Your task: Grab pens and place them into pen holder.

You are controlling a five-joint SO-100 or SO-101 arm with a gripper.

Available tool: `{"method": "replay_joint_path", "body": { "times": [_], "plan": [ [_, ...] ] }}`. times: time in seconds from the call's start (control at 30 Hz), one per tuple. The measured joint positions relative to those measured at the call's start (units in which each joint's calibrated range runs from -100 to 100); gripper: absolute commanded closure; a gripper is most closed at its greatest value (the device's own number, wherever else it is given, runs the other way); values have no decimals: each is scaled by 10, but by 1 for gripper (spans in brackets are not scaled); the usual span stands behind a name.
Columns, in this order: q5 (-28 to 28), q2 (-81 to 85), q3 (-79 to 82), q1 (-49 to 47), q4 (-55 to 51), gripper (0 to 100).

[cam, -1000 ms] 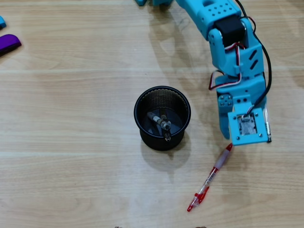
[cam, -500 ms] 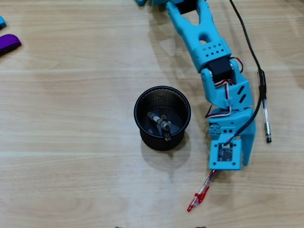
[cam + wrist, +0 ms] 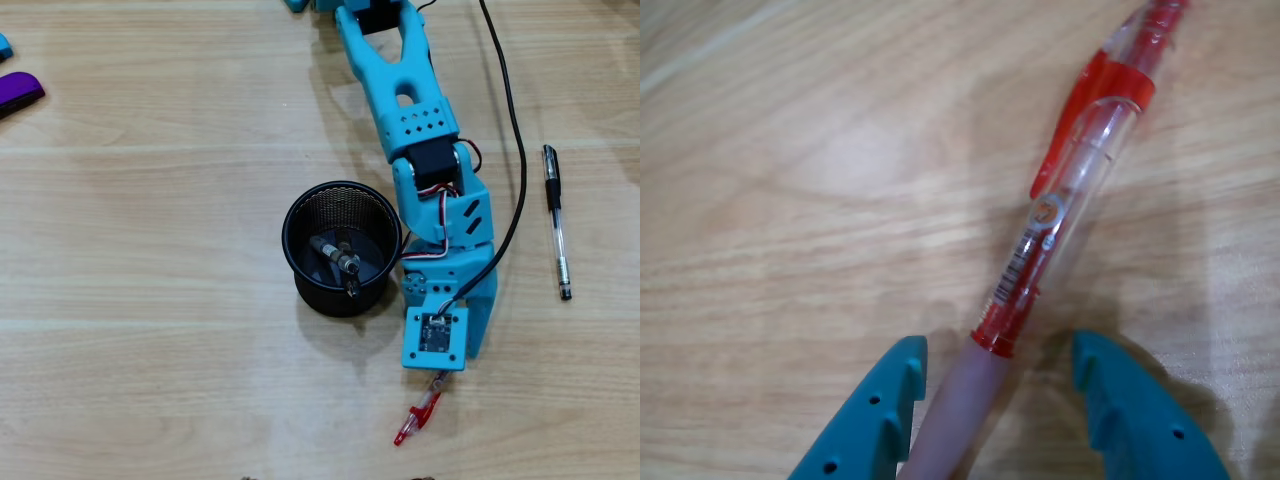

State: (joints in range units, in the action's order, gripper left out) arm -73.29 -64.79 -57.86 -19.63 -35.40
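In the overhead view the blue arm [image 3: 430,190] now reaches further toward the lower middle of the frame than a second ago, having swung left from the right side, so that its wrist sits just right of the pen holder [image 3: 342,248] instead of well off to the right. The black-ended pen [image 3: 556,222] at the right, mostly hidden under the arm a second ago, now lies fully uncovered on the bench. The gripper [image 3: 992,372] now covers the upper part of the red pen [image 3: 417,410], whose whole length showed before, and in the wrist view its parted fingers sit on either side of the pen's pinkish grip.
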Motion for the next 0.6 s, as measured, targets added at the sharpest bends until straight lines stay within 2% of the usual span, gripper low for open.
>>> {"method": "replay_joint_path", "body": {
  "times": [0.2,0.6],
  "plan": [
    [1,2,12,-9,3,83],
    [0,8,55,-8,12,94]
  ]
}}
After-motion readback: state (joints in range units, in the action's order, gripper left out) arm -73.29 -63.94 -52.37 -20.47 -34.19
